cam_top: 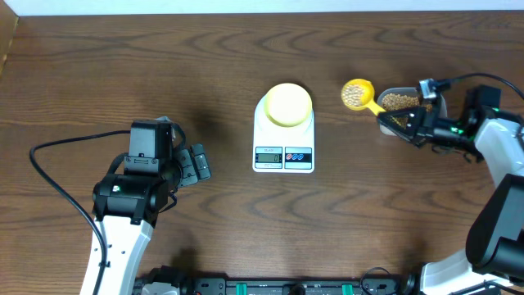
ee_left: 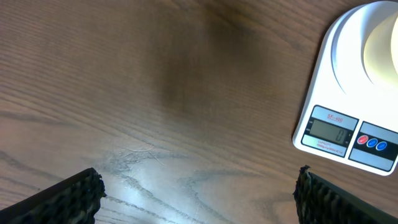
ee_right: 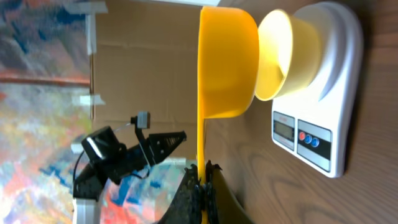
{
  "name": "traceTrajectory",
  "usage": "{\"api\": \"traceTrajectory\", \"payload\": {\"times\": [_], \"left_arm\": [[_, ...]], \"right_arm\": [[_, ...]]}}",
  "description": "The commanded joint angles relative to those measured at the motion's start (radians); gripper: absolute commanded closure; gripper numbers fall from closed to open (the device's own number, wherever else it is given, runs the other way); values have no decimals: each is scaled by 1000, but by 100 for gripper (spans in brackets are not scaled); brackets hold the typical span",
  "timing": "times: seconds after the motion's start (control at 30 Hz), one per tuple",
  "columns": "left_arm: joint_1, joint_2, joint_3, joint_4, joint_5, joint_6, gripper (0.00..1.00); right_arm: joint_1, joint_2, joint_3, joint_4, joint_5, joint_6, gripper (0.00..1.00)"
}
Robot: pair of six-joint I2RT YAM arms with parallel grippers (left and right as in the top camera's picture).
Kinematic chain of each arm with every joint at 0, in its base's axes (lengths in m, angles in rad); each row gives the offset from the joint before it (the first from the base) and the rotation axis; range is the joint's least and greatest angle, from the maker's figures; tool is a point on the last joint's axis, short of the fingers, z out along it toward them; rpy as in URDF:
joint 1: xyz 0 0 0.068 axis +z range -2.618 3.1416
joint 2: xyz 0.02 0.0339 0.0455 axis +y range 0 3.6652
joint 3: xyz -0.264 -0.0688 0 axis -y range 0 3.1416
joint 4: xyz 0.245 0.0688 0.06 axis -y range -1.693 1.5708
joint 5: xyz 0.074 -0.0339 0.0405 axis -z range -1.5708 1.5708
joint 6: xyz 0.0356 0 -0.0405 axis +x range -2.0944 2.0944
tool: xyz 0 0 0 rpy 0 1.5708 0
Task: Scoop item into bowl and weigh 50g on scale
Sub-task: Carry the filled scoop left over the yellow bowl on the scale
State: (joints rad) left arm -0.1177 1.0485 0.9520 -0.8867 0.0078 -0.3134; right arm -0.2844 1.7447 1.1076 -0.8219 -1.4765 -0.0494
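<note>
near the flat white scale (cam_top: 283,141), round beans (cam_top: 355,94) fill a scoop (cam_top: 374,106).

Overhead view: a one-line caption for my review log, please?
Right claw holds a yellow scoop of beans beside the scale, where the pale bowl sits; left claw is open.

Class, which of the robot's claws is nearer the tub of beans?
Right. The right claw, shut on the scoop handle, sits beside the tub; the left claw, open, is far off, past the scale.
</note>
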Motion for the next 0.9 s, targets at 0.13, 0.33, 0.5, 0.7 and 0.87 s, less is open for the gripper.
{"api": "traceTrajectory", "payload": {"times": [0.13, 0.33, 0.5, 0.7, 0.87], "left_arm": [[6, 3, -1, -3, -17, 10, 0], [6, 3, -1, -3, -17, 10, 0], [6, 3, -1, -3, -17, 10, 0], [6, 3, -1, -3, -17, 10, 0], [6, 3, -1, -3, -17, 10, 0]], "right_arm": [[123, 8, -4, 245, 24, 338, 99], [234, 8, -4, 503, 121, 595, 99], [328, 8, -4, 615, 270, 678, 99], [417, 6, -4, 600, 505, 612, 99], [483, -10, 11, 549, 671, 517, 99]]}}
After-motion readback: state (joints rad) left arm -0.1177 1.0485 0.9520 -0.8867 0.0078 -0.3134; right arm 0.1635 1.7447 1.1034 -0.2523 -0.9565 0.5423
